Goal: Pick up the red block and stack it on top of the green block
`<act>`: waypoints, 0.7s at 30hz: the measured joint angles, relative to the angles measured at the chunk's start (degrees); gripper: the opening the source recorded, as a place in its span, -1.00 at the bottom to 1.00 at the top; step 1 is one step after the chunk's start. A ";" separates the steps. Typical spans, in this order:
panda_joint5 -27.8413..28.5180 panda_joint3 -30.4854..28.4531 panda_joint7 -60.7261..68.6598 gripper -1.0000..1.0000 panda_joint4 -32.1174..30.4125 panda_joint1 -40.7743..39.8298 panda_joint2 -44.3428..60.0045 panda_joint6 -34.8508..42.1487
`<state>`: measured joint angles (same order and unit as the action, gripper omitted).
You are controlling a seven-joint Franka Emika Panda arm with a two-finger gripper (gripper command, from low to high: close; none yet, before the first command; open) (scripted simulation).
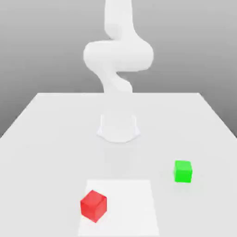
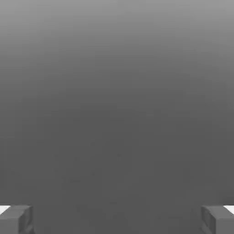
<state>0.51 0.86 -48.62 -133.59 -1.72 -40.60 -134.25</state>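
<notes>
the red block [image 1: 93,205] is sitting on the table [image 1: 41,139], on a slightly brighter white patch [image 1: 134,203] of the surface, turned so that one of its vertical edges is facing the exterior camera. taking the arm's round base [image 1: 118,127] as the landmark, the red block is lying in front of it and a little toward the exterior view's left, well apart from it. the green block [image 1: 183,171] is resting in front of the base too, but toward the exterior view's right and somewhat nearer the base than the red one is; the two cubes are standing well apart.

in the hand view the gripper [image 2: 117,219] is showing its two fingertips [image 2: 18,218] spread far apart with nothing between them, so the jaws are standing wide and empty against a plain grey backdrop.

the red block is looking like a small, rigid, matte cube, probably light and not fragile, with flat parallel faces that should be giving the pads good purchase. because it is sitting rotated, the fingers will likely be needing to turn to meet two opposite side faces squarely rather than the corners, closing around its middle height. a corner pinch is risking a twist or slip.
</notes>
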 joint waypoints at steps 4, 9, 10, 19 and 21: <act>0.87 1.26 -4.62 0.00 -2.99 -2.72 8.66 -4.08; 2.02 2.16 -10.26 0.00 -6.58 -5.47 19.10 -8.99; 2.23 2.24 -11.37 0.00 -7.29 -5.94 21.18 -9.97; 2.26 1.55 -20.03 0.00 -13.76 -8.87 39.82 -18.82; 1.24 1.45 -21.19 0.00 -15.20 -9.24 43.92 -20.79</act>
<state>1.74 2.31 -69.81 -148.79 -10.97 3.32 -155.04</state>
